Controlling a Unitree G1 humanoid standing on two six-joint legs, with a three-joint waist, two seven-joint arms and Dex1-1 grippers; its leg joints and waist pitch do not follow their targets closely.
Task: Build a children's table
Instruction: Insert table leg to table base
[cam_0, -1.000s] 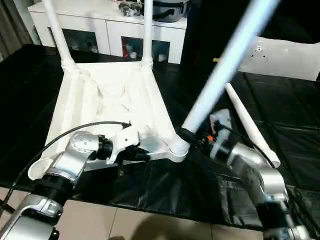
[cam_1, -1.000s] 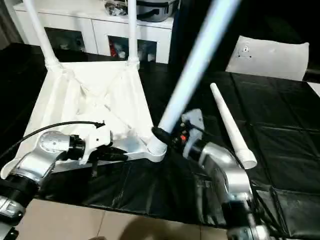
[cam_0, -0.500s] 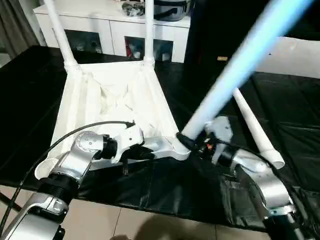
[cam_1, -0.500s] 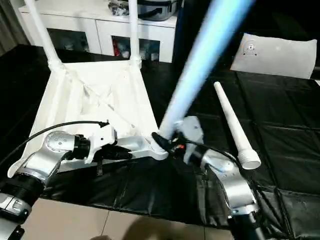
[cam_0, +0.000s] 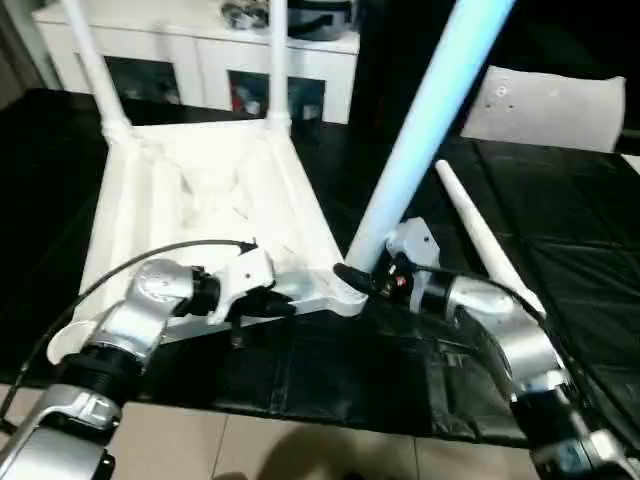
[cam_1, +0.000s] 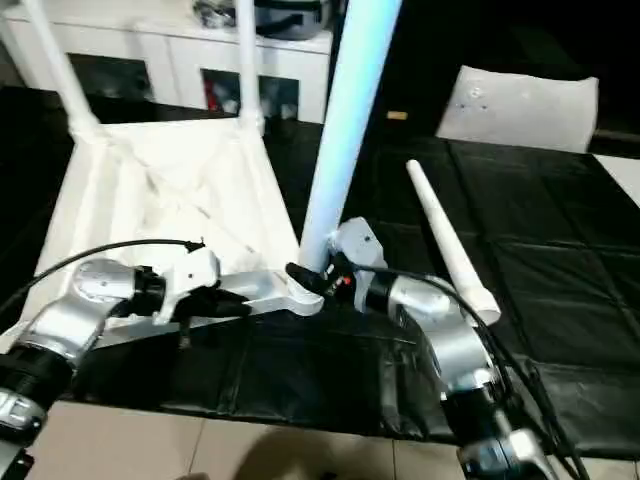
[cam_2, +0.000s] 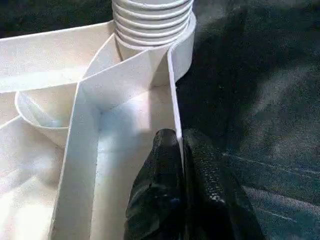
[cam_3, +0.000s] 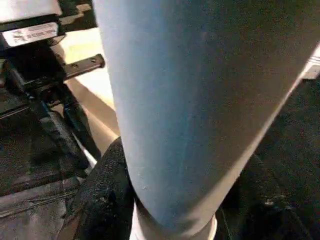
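The children's table (cam_0: 200, 200) lies upside down at centre left of the head views on our black-covered counter (cam_0: 560, 240), two legs already standing at its far corners. Our left gripper (cam_2: 176, 150) is clenched on the thin rim wall of the tabletop; the left wrist view shows black fingers (cam_2: 160, 175) pinching that wall just beside the ribbed corner socket (cam_2: 152, 30). Our right gripper (cam_0: 352, 278) is grasping a third leg (cam_0: 420, 130) low down, at the near-right corner; the right wrist view shows the leg between dark fingers (cam_3: 100, 195). A fourth leg (cam_1: 450, 245) lies loose at right. A white cabinet (cam_0: 200, 50) stands along the top.
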